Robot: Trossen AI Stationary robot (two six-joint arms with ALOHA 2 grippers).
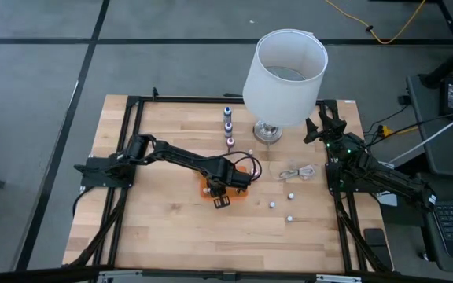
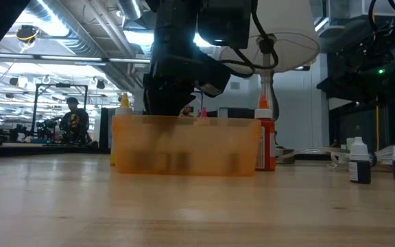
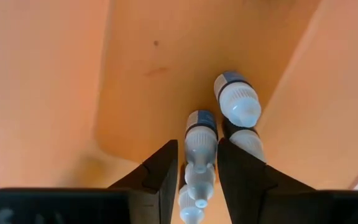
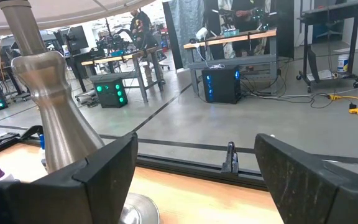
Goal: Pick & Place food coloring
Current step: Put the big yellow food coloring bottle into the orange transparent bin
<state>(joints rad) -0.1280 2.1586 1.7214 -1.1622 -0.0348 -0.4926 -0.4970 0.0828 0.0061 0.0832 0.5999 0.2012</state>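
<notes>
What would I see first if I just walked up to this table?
Probably the big white lamp standing at the far edge of the wooden table, towering over everything else. Next, the orange tray in the middle, where the left hand reaches down with a tiny bottle between its fingers, other bottles lying beside it. More little bottles stand in a row near the lamp, while the right hand waits, open, at the table's far right corner.

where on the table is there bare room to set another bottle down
The near half of the table is bare wood, in front of the orange tray. So is the left strip beside the left arm. It is crowded around the lamp base, the white cable and the loose bottles towards the right gripper.
</notes>
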